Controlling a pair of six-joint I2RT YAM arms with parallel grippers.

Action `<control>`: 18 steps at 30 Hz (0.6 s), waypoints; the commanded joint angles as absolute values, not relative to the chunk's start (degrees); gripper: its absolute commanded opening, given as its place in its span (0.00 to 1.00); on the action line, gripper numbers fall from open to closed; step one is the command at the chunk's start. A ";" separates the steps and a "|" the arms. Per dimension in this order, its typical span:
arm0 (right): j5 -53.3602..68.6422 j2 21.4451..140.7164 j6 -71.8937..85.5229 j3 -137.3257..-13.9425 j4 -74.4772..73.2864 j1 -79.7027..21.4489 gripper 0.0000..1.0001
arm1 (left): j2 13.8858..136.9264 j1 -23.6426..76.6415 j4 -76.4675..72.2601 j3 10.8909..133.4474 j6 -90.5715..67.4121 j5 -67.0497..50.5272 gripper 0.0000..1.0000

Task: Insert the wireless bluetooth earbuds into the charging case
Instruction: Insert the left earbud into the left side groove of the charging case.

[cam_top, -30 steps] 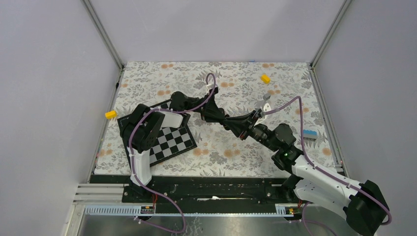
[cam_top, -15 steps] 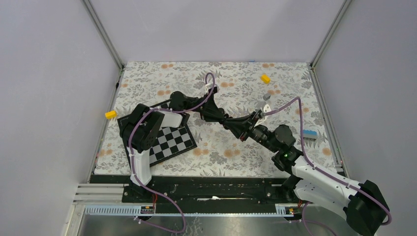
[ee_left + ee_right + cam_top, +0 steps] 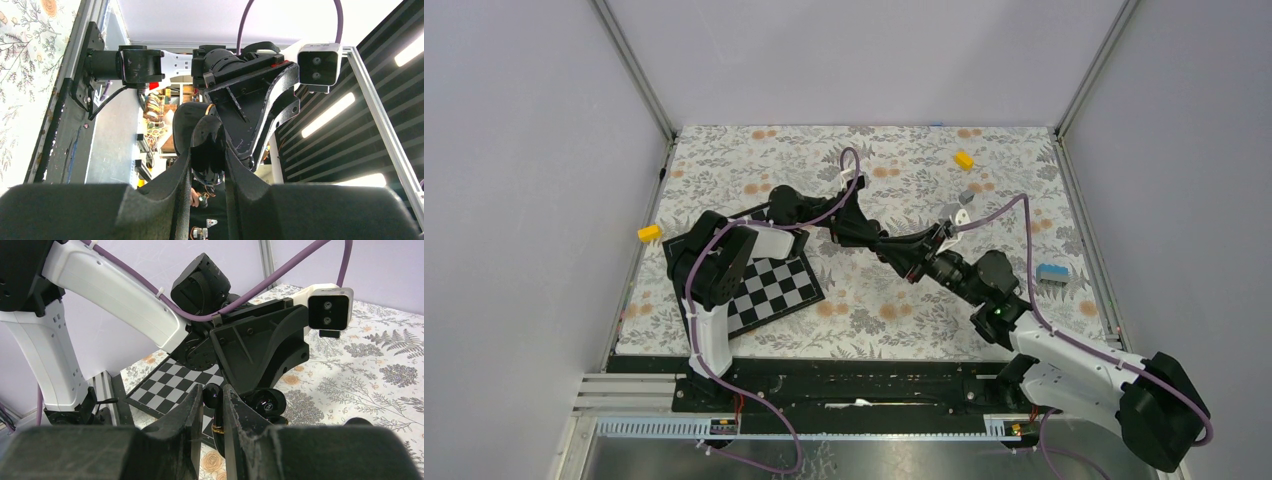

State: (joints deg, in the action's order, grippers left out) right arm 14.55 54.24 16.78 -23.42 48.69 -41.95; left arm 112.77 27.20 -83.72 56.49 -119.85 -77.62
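Black rounded plastic is showing between the fingertips in my left wrist view: my left gripper (image 3: 207,165) is squeezing the charging case (image 3: 206,142), jaws nearly closed on it. Only my right wrist view is showing the rest: my right gripper (image 3: 212,407), jaws at a narrow slit, is pinching one earbud (image 3: 212,394) just left of the case. From above, both grippers are meeting over the middle of the table (image 3: 874,300), and their loads are too small to make out.

Robotics lab, aluminium frame posts (image 3: 635,72), plain panel walls (image 3: 524,200)

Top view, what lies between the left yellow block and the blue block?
Top view: the checkered board, the left arm over it, then the left fingers and right fingers close together.
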 commanded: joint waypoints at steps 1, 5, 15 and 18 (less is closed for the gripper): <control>13.93 55.64 16.27 -25.89 53.43 -41.81 0.03 | 112.20 27.24 -91.23 56.17 -138.76 -77.08 0.00; 14.40 56.38 16.54 -26.22 53.87 -41.75 0.03 | 112.20 27.21 -91.23 56.25 -138.77 -77.00 0.00; 14.30 56.01 16.41 -25.11 53.96 -41.81 0.03 | 111.87 27.16 -91.23 56.55 -139.06 -76.80 0.00; 14.24 55.37 16.57 -24.24 53.83 -41.81 0.03 | 111.73 27.16 -91.23 56.77 -139.30 -76.61 0.00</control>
State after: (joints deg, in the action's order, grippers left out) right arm 14.46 56.62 16.78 -23.62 50.54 -41.95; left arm 112.77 27.29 -83.72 56.47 -119.85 -77.62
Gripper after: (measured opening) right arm 0.241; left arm 0.270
